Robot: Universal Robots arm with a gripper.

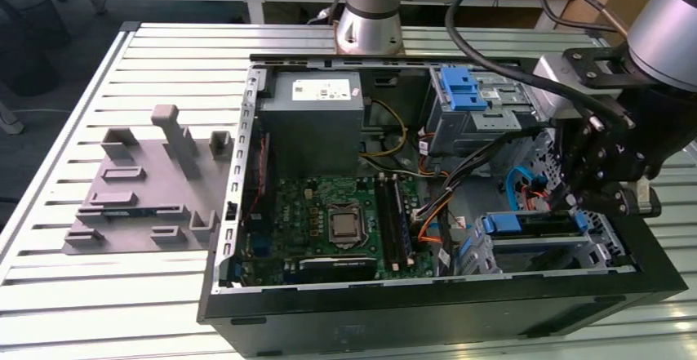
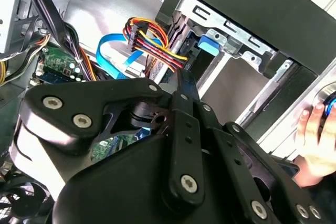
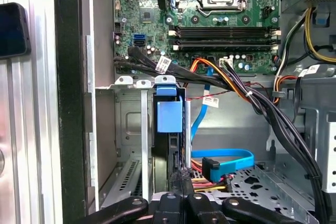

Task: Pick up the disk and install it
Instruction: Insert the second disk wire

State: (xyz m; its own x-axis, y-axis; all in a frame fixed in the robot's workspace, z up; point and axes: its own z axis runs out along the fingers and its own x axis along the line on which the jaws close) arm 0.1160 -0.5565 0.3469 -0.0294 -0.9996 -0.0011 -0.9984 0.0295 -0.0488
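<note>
Disk seated edge-on in drive cage, end effector at its end

Exterior view: open computer case (image 1: pixel 436 295) lies on slatted metal worktop (image 1: pixel 65 295). End effector (image 1: pixel 588 193) hangs over the case corner at the exterior view's right, just above the drive cage. Disk (image 1: pixel 530 224) shows as a blue-framed slab inside that cage, near the case wall. Grey metal box (image 1: pixel 316 123) and motherboard (image 1: pixel 326 221) fill the middle; blue latch (image 1: pixel 463 91) sits further back. Grey fixture block (image 1: pixel 147 188) stands well apart on the worktop, on the exterior view's left. Open room is there; the cage corner is crowded by cables.

Second wrist view: black end effector linkage (image 2: pixel 173 145) takes up the foreground, fingertips hidden, so cannot tell how wide it stands. Beyond it are red-yellow wires (image 2: pixel 152 43), a blue ribbon cable (image 2: pixel 113 51) and a blue tab (image 2: pixel 208 44) at the cage rim. A person's hand (image 2: pixel 315 135) rests outside the case wall.

First wrist view: disk (image 3: pixel 170 145) stands on edge in a narrow cage slot between metal rails, blue carrier tab (image 3: pixel 169 115) up. End effector fingers (image 3: pixel 181 182) touch the disk's near end. Black cable bundle (image 3: pixel 262 108) crosses just beside the slot. Dark phone-like object (image 3: pixel 13 30) lies outside the case.
</note>
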